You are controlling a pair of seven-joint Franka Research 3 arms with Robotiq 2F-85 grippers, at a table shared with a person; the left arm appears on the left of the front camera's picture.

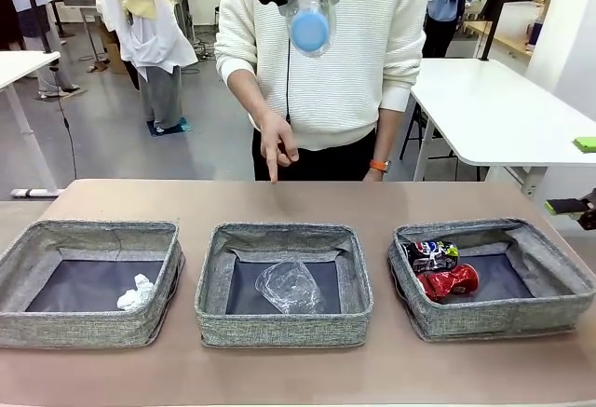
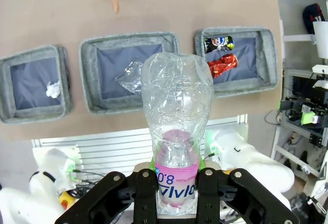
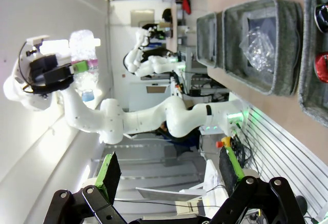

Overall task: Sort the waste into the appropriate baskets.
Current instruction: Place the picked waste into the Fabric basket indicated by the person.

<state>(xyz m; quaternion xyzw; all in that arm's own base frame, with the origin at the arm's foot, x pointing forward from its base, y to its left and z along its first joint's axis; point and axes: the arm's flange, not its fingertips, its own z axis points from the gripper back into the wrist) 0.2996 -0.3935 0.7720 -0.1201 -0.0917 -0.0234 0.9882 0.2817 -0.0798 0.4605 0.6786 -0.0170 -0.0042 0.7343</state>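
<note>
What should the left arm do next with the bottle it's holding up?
Probably lower it toward the middle basket: the left gripper is shut on the bottle high above it, the clear cup already lies there, and the person's hand points that way.

The clear bottle with its pink label is held high up. The paper ball, the plastic cup and both cans are laid in separate grey baskets.

Left tool raised high, clamped; right tool spread wide.
</note>
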